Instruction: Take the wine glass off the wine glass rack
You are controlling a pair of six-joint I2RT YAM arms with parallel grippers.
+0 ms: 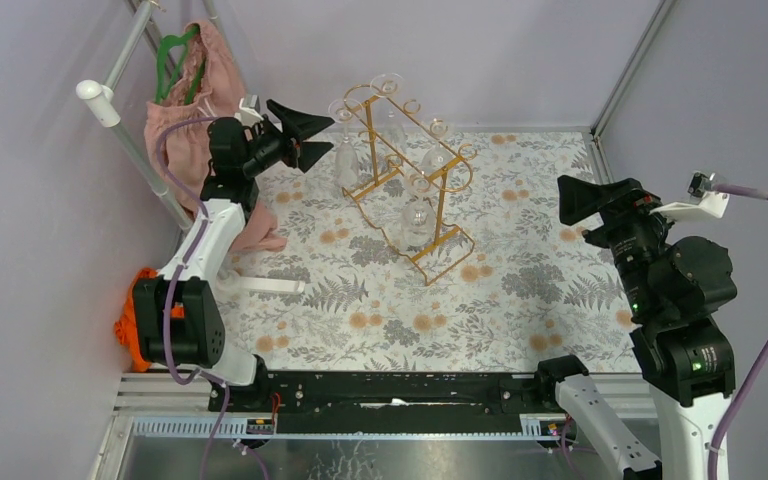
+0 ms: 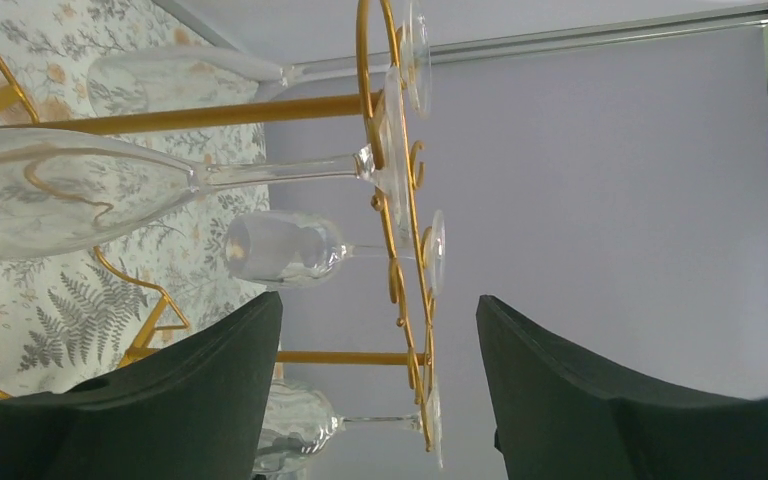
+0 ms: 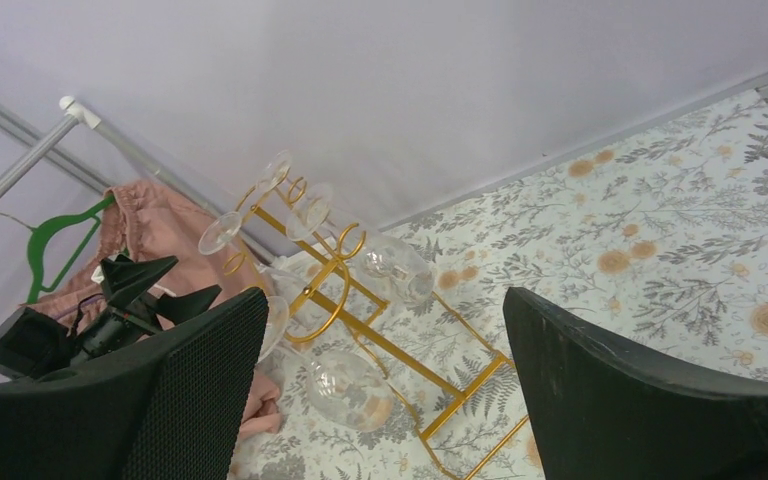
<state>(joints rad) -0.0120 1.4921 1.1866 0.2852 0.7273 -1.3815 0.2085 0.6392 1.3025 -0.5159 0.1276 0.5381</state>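
Floral tablecloth is carrying the wine glass rack, upper centre; left gripper, gaping wide, is facing a hanging wine glass, not yet taken.

The table is covered by a fern-and-flower print. The wine glass rack is stood toward its back on two frame feet; at the left a white bar is laid beside a pink cloth
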